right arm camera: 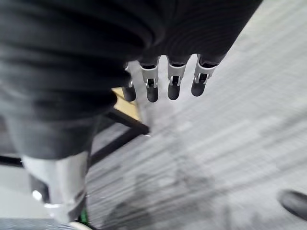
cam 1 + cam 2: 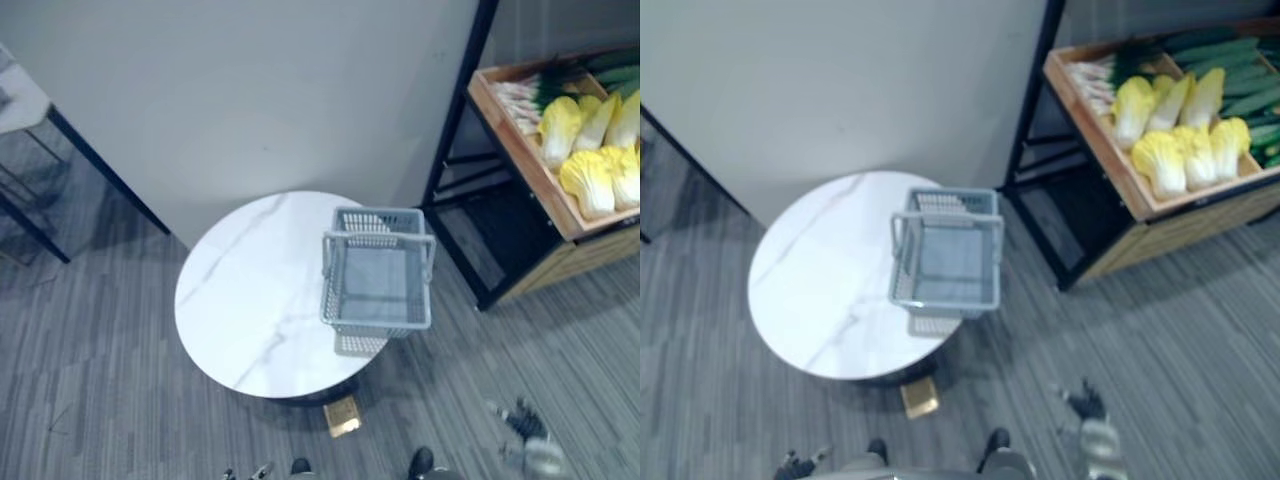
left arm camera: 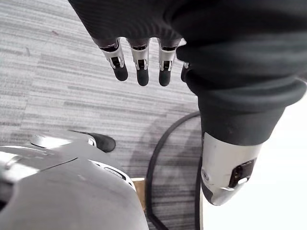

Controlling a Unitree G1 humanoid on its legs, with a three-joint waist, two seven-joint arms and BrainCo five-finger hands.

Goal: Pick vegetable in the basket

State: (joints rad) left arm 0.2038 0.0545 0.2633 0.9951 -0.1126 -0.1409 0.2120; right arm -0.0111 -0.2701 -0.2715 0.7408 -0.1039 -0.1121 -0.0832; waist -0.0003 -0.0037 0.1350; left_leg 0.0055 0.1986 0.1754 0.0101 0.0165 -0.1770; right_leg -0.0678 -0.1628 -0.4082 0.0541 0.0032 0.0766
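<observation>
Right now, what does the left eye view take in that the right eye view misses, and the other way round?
Left eye view: a white-topped side table on dark legs. Right eye view: the crate's right part, with long green vegetables that the other view cuts off. Both: the round marble table, the empty grey basket at its right edge, and the yellow cabbages.

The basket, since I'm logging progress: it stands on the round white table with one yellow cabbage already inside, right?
Not quite. The basket does stand on the round white table, but it is empty, as the left eye view shows. The yellow cabbages all lie in the wooden crate to the robot's right.
</observation>
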